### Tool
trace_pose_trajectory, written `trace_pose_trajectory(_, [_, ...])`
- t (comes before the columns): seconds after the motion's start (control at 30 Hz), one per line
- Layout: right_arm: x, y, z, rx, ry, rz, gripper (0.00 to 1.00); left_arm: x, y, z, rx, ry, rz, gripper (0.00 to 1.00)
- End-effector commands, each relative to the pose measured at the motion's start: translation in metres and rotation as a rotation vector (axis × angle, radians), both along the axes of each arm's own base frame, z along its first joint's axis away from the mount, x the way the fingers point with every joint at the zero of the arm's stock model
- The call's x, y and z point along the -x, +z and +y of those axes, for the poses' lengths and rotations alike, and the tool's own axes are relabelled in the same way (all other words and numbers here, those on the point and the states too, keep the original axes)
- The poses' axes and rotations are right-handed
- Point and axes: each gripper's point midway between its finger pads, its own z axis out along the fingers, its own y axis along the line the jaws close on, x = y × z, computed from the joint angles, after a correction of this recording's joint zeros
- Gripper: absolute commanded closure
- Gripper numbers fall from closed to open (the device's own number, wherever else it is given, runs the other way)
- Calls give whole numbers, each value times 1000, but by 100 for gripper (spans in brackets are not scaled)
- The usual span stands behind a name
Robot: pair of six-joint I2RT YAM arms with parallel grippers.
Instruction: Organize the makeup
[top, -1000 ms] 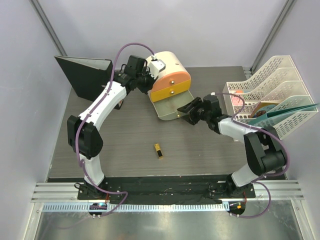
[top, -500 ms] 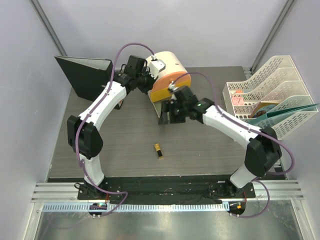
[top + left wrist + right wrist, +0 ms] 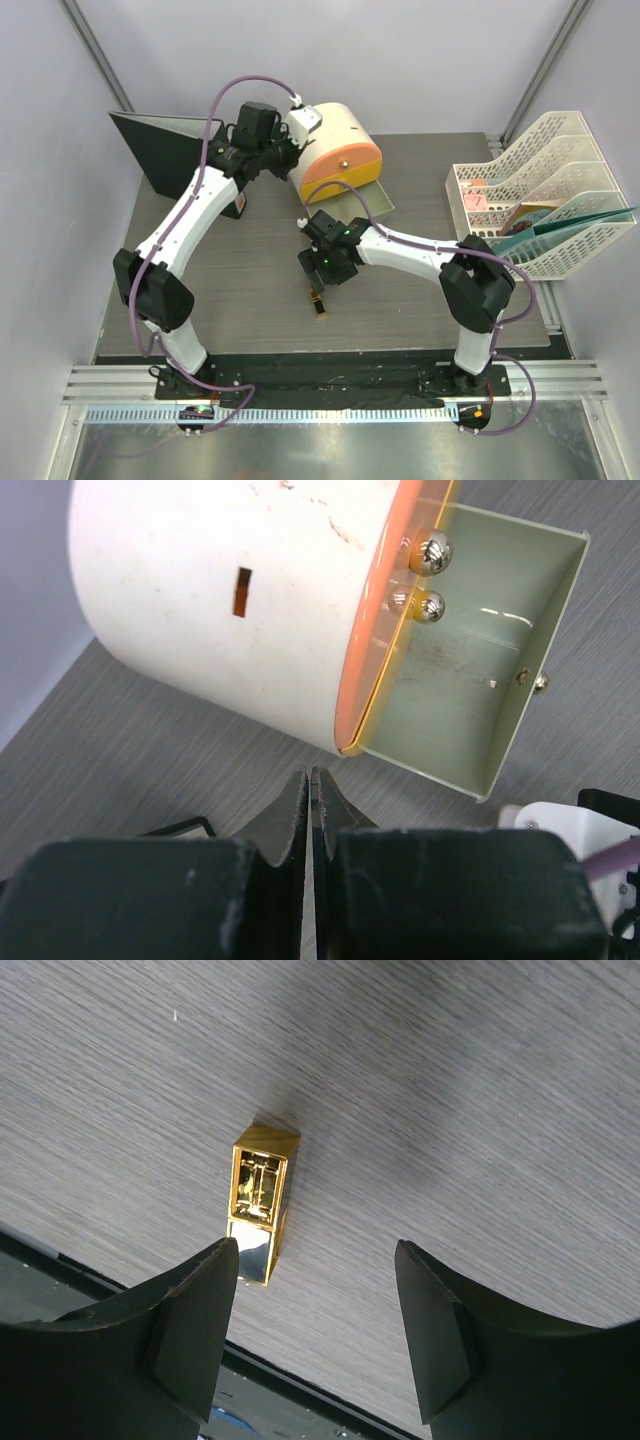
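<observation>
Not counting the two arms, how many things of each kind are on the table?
lipstick: 1
round box: 1
black folder: 1
white file rack: 1
Total: 4

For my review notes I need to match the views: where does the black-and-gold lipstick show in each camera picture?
Top external: the lipstick lies lower centre, just below the right gripper.
Left wrist: not in it.
Right wrist: left of centre, lying flat ahead of the open gripper.
Shared landmark: the grey wood-grain tabletop, in all three.
</observation>
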Motion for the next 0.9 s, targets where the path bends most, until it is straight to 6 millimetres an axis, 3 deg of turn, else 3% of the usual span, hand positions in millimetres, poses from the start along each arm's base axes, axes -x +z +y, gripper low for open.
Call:
trace_pose_trajectory(0.0, [-5,3,13,-11,49,-47,31,3,40,18,31,39,-86,98])
trace_pose_trajectory(0.23, [1,-3,31,-34,105,-12,31,6,32,24,21,48,-69,98])
trace_pose_trajectory(0.4, [4,-14,33,-8,127,0,38,3,30,24,16,47,-69,98])
trace_pose_trajectory(0.43, [3,-16,32,-1,126,2,41,3,31,24,16,45,-71,98])
trace_pose_trajectory(0.53, [3,-24,29,31,130,15,71,2,29,24,13,44,-66,98])
trace_pose_trajectory(0.57, [3,-26,29,36,132,19,85,2,29,24,12,45,-68,98])
trace_pose_trajectory(0.6, [2,-28,30,43,130,17,90,2,28,24,10,43,-66,98])
trace_pose_trajectory(0.7, [-2,-30,29,68,130,9,99,1,27,25,5,44,-68,98])
trace_pose_trajectory(0.87, [-13,-10,31,49,122,-58,99,-2,26,26,5,49,-68,98])
